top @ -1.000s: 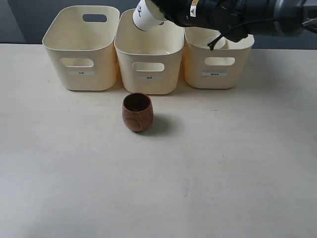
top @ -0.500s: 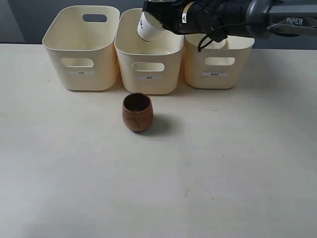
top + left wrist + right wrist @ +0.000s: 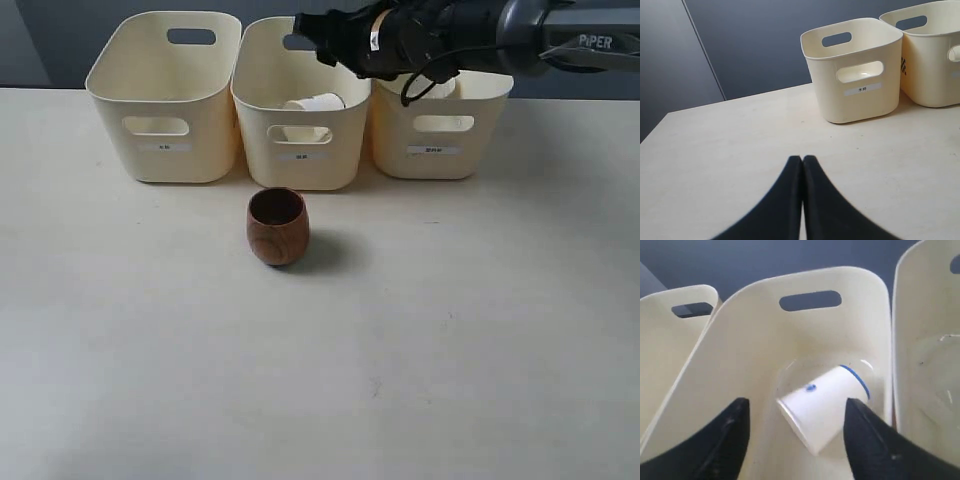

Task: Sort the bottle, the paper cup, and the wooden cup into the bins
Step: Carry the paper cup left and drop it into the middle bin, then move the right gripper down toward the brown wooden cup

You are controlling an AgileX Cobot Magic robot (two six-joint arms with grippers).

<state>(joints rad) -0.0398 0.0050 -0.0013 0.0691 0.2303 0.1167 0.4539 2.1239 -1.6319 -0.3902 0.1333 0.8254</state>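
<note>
Three bins point(image 3: 165, 100); one paper cup point(image 3: 312, 104) inside middle; one wooden cup point(image 3: 278, 227) on counter point(image 3: 450, 330); right pincer point(image 3: 795, 406) open, left pincer point(image 3: 802, 161) closed.

The middle bin point(image 3: 255, 140) half hides the paper cup point(image 3: 318, 103); its label point(image 3: 300, 156) is unreadably small.

1. Three bins stand side by side at the back of the table point(image 3: 450, 330): left bin point(image 3: 115, 140), middle bin point(image 3: 258, 150), right bin point(image 3: 395, 150).
2. The paper cup point(image 3: 312, 103) lies on its side inside the middle bin.
3. The wooden cup point(image 3: 277, 226) stands upright on the table, just before the middle bin, not touching it.
</note>
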